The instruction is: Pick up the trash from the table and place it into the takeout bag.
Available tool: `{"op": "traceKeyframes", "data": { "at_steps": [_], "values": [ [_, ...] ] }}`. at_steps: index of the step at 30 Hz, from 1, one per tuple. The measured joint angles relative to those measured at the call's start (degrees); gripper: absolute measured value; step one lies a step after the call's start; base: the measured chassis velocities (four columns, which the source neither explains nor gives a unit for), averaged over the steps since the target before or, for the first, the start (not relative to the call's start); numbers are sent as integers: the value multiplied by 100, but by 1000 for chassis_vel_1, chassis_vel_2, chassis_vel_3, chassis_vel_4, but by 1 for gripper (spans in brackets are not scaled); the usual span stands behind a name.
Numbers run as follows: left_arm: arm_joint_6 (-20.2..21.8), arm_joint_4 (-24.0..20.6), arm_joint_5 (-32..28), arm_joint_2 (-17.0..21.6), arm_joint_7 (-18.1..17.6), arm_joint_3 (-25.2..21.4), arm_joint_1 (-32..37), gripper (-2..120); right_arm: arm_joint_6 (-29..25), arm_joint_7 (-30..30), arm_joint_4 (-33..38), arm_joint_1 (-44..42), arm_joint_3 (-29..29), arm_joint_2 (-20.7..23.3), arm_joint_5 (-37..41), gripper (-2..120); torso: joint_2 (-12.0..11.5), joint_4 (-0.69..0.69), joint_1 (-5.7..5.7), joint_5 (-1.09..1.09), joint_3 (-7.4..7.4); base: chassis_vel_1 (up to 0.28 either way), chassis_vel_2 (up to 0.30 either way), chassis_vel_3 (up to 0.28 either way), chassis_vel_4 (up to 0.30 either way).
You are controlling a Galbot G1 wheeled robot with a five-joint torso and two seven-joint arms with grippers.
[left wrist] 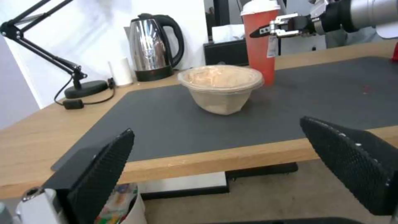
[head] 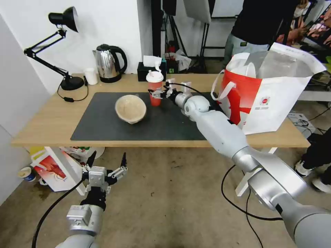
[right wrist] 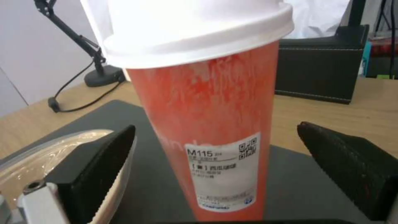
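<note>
On the dark grey mat (head: 103,127) of the light-wood table (head: 44,127) stands a red drink cup (head: 154,90) with a white lid. My right gripper (head: 159,91) is open, a finger on each side of the cup, neither touching it. The right wrist view shows the cup (right wrist: 207,102) between the black fingers (right wrist: 95,168). A beige lidded bowl (head: 130,109) sits on the mat, left of the cup. The takeout bag (head: 265,100) stands open at the table's right end, a white rounded item in its mouth. My left gripper (head: 107,163) hangs open below the table's front edge, facing the bowl (left wrist: 222,88).
Along the back edge stand a black desk lamp (head: 63,48), a steel kettle (head: 109,63), a small white cup (head: 91,75) and a black tissue box (head: 150,70). A red-and-white package (head: 51,168) lies on the floor under the table's left end. A person stands behind the bag.
</note>
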State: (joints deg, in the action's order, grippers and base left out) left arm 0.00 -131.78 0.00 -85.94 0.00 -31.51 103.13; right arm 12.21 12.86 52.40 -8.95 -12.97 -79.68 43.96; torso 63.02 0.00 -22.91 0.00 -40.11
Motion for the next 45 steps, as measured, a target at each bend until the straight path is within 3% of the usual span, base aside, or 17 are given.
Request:
{"op": "traceKeyframes", "data": {
  "at_steps": [25, 45],
  "values": [
    [0, 0, 0, 0, 0, 0, 0, 100, -55, 325, -441, 281, 21, -190, -121, 100, 0, 0, 0, 0, 0, 0, 0, 0, 0],
    [0, 0, 0, 0, 0, 0, 0, 100, -76, 398, -354, 216, 11, -130, -88, 51, 0, 0, 0, 0, 0, 0, 0, 0, 0]
  ]
}}
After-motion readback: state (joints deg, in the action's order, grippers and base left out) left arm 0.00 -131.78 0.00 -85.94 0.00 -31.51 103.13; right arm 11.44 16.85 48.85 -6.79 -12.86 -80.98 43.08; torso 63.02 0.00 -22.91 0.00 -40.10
